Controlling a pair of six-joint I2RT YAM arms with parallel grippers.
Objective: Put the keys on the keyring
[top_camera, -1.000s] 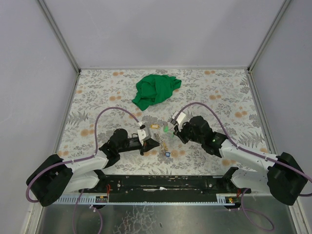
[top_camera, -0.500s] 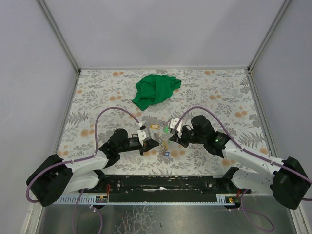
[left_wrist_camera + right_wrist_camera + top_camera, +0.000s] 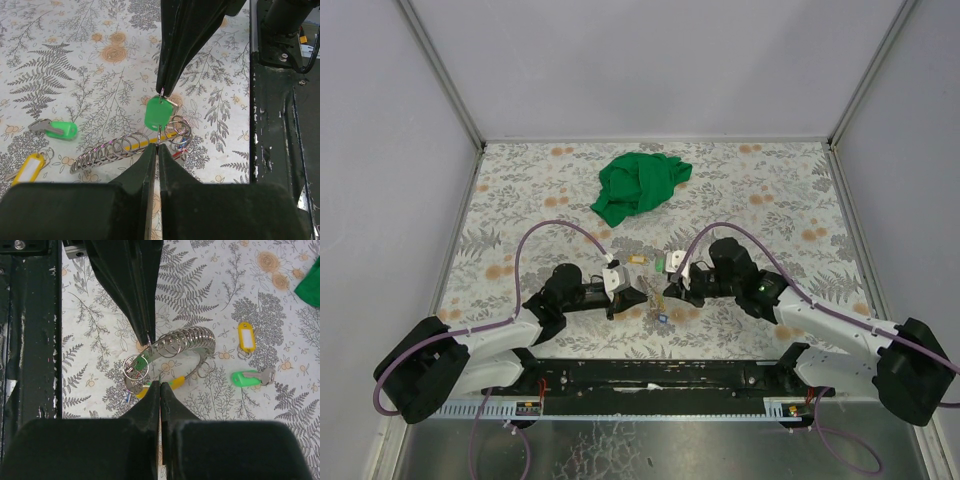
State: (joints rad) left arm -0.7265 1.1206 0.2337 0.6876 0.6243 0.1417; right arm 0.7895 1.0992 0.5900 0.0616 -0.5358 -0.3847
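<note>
**Top view.** The table (image 3: 520, 190) carries a green cloth (image 3: 638, 187) at 12 o'clock, well apart from both hands. The left hand (image 3: 642, 292) and right hand (image 3: 668, 290) meet tip to tip, the left at 9 o'clock of the right. The keys (image 3: 655, 301) lie in a small cluster at and under the tips. A yellow tag (image 3: 638, 260) lies at 12 o'clock of the left hand, with a green key (image 3: 660, 265) just beside it at 3 o'clock. A blue tag (image 3: 663, 317) lies at 6 o'clock of the cluster. The jaws are too small here to judge.

**Left wrist view.** The left hand's fingers enter at 6 o'clock, pressed flat together. The right hand's fingers enter at 12 o'clock, also closed, and pinch the small ring at the top of a green tag (image 3: 157, 114). The green tag hangs raised between the two sets of tips. The keyring (image 3: 112, 150), a wire loop strung with many small rings, lies at 8 o'clock of the green tag and runs toward the left tips. Whether those tips nip the wire cannot be told. The green key lies on the table at 9 o'clock, and the yellow tag lies at 8 o'clock.

**Right wrist view.** The right fingers, at 6 o'clock, are closed. The left fingers, from 12 o'clock, are closed, and their tips touch the keyring's 9 o'clock end. The keyring arcs away toward 3 o'clock. The yellow tag and green key lie apart from it at 3 o'clock, the yellow tag at 12 o'clock of the green key.
</note>
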